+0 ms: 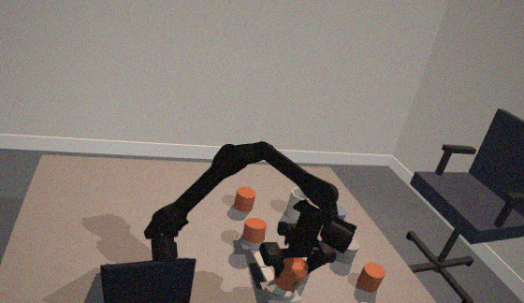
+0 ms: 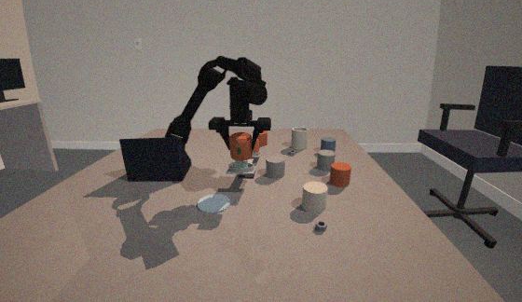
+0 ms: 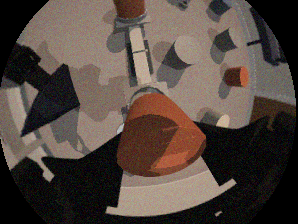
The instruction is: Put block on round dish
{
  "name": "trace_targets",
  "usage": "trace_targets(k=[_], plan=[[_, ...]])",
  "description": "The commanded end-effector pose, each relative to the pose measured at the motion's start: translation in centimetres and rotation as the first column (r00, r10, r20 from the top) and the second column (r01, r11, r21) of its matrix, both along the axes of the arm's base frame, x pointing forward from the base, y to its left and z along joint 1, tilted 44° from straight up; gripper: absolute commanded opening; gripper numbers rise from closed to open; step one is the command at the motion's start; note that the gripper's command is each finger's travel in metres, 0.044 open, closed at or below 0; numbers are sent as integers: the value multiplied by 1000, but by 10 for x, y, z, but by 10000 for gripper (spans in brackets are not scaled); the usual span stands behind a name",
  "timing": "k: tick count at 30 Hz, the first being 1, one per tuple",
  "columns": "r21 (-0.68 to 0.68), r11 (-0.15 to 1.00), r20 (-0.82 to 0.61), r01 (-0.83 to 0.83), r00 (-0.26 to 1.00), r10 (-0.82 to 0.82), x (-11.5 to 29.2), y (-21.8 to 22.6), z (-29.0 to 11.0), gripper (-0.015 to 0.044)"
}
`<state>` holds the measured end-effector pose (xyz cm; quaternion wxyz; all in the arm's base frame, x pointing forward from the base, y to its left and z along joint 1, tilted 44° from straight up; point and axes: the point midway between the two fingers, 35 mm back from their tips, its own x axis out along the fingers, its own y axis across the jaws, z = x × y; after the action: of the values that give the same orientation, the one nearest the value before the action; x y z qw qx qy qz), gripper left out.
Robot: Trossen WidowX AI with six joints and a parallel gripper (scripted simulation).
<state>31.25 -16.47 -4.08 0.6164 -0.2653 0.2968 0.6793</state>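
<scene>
My gripper [image 1: 294, 271] [image 2: 241, 148] [image 3: 155, 128] is shut on an orange cup [image 1: 289, 280] [image 2: 240, 144] [image 3: 145, 135] with a small green mark, held just above the near end of the balance [image 1: 263, 266] [image 2: 249, 174] [image 3: 142, 67]. A pale greenish patch [image 2: 240, 165] shows beneath the cup; I cannot tell whether it is the block or part of the balance. The other orange cup [image 1: 254, 230] [image 3: 130, 7] stands on the balance's far end. The round pale-blue dish [image 2: 213, 203] lies nearer the exterior camera, with no cup above it.
A grey cylinder [image 2: 275, 168] [image 3: 186, 51] stands right of the balance. Farther right are another orange cylinder [image 1: 371, 277] [image 2: 340, 174] [image 3: 236, 76], a second grey cylinder [image 2: 325, 161] and a cream one [image 2: 314, 198]. A tall pale container [image 2: 299, 140] stands behind.
</scene>
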Motion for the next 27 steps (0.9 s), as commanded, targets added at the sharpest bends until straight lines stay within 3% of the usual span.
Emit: trace_targets(k=[1,27], plan=[[-10,1000,10,2,1000,-2,1,-7,5,0],[1,1000,-1,0,1000,0,-2,-16,20,0]])
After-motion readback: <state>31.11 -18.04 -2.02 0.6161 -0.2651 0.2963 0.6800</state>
